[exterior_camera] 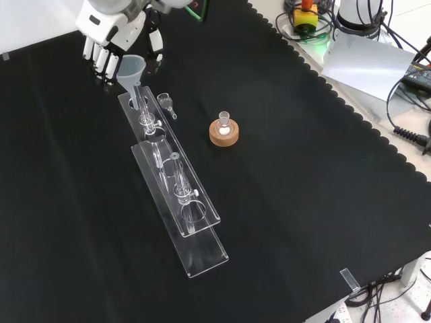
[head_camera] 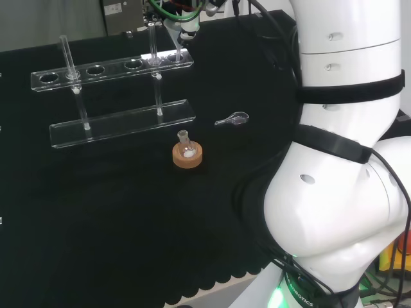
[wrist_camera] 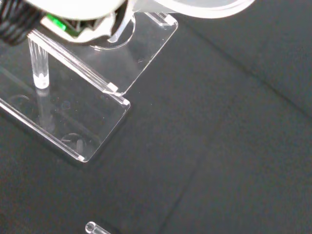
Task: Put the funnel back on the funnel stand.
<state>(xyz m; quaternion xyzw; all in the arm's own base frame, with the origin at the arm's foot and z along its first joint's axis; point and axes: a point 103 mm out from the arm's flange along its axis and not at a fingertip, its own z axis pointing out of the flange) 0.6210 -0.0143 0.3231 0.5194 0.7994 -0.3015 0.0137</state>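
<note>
The clear plastic funnel (exterior_camera: 130, 69) hangs upright over the far end of the clear acrylic funnel stand (exterior_camera: 176, 195). Its stem reaches down to the stand's end hole. The hand (exterior_camera: 108, 37) comes in from the top of the front view, with its fingers (exterior_camera: 101, 62) on one side of the funnel's cone and its thumb on the other, shut on it. In the head view the funnel (head_camera: 178, 35) is at the right end of the stand's upper shelf (head_camera: 96, 70), under the hand (head_camera: 186, 16). The wrist view shows the stand's end corner (wrist_camera: 146, 44) and the funnel's rim (wrist_camera: 195, 7).
A small round flask (exterior_camera: 224, 120) sits in a cork ring (exterior_camera: 223, 133) to the right of the stand in the front view. A small clear glass piece (exterior_camera: 166, 103) lies next to the stand's far end. The arm's white links (head_camera: 347, 160) stand at the right of the head view.
</note>
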